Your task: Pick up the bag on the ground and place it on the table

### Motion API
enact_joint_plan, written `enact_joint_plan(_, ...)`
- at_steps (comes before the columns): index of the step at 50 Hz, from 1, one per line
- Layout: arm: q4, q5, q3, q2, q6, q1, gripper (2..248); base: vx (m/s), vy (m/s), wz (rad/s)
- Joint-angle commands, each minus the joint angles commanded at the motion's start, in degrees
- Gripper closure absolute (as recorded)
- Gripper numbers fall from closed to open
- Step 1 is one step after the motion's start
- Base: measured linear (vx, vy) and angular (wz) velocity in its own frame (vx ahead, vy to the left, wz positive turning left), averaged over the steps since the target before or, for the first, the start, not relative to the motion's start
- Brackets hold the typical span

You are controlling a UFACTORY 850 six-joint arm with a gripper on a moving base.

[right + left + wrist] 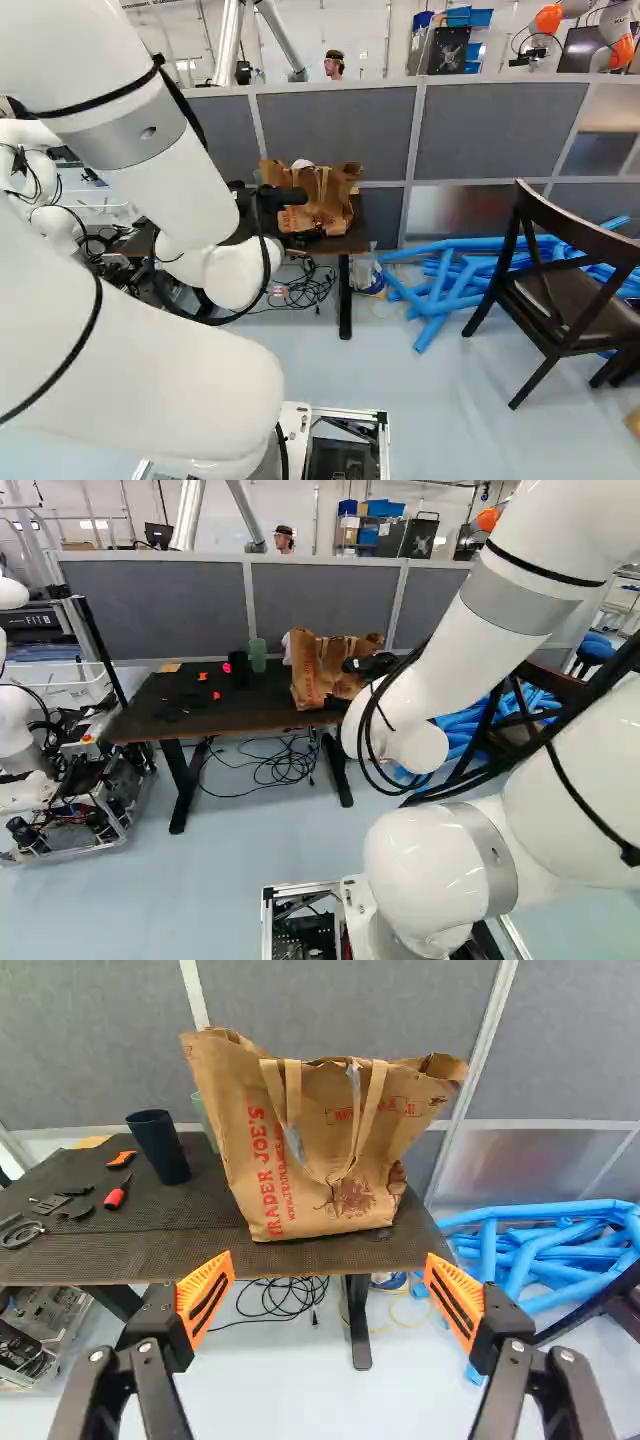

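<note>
Two cups are standing on the bench [90, 1260]: a dark cup [160, 1148], then a green cup [258, 656] partly behind the paper bag [330, 1150]; the contents of all three are staying out of view. Small tools are lying left of the cups in the left base view, including a red-handled screwdriver [117, 1196] and an orange cutter [122, 1159]. Black cables [285, 1300] are lying in loops on the floor under the bench. Right of the bench in the right base view, blue tubes [440, 285] are lying piled, and a dark chair [570, 290] is standing near them. The bag is standing upright on the bench, brown and creased, with red print and grey tape on its handles. The gripper [368, 665] is facing it, fingers [204, 1298] spread wide.
</note>
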Motion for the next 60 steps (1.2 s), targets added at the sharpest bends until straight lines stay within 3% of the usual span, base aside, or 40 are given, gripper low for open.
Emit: enact_joint_plan(60, 0.0, 0.0, 0.0, 0.0, 0.0, 0.0, 3, 0.0, 0.0, 0.0)
